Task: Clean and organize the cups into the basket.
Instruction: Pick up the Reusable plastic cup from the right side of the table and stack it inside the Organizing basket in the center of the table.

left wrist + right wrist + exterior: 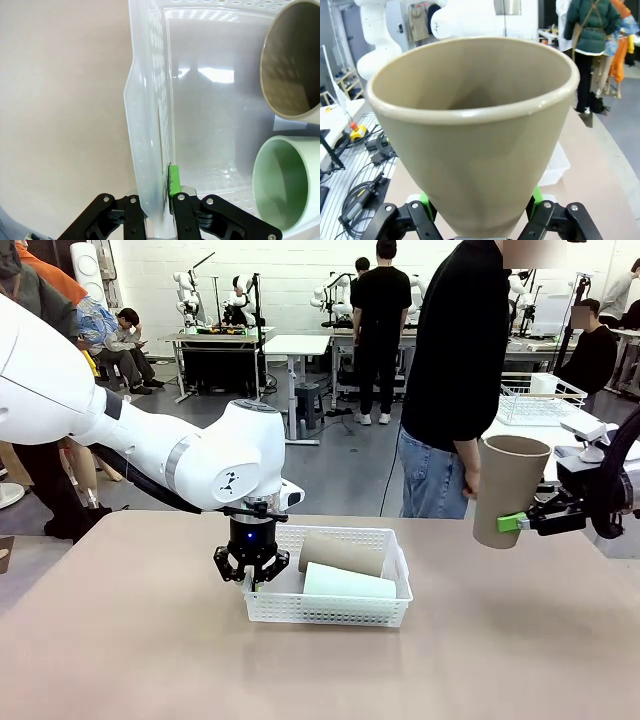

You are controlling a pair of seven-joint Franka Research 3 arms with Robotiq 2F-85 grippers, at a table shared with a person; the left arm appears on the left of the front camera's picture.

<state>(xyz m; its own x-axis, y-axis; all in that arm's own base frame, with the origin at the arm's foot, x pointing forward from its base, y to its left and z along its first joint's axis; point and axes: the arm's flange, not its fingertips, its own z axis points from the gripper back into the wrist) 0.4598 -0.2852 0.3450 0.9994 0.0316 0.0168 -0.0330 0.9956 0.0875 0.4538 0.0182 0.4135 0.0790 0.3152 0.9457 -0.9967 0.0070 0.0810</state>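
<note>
Two cups already lie on their sides in the basket [330, 615], which sits at the table's middle: a tan cup [342, 554] toward the basket's 12 o'clock side and a mint green cup [348, 583] just beside it at 6 o'clock, both with their mouths pointing toward 9 o'clock. In the left wrist view the tan cup [292, 60] and green cup [285, 185] show their open rims side by side against the basket's far end.

The left gripper [252, 577] stands at the basket's 9 o'clock end, pointing straight down, its jaws fully closed on the basket's short wall [150, 150]; one green pad [174, 180] presses the inside face of that wall. It looks to be steadying the basket.

A third tan cup [510, 490] is still outside the basket, held upright in the air at 3 o'clock of the table, well apart from the basket. The right gripper [512, 523] clamps it low on its body, jaws partly spread to the cup's width, mouth up; the right wrist view shows the cup [475, 135] seated between the pads [536, 195]. A person stands just behind it at the far side, and whether the person's hand touches the cup is hard to tell.

So roughly two thirds seems done: what is left is to carry this cup over and lay it in the free space beside the other two. No further cups are seen on the table.
</note>
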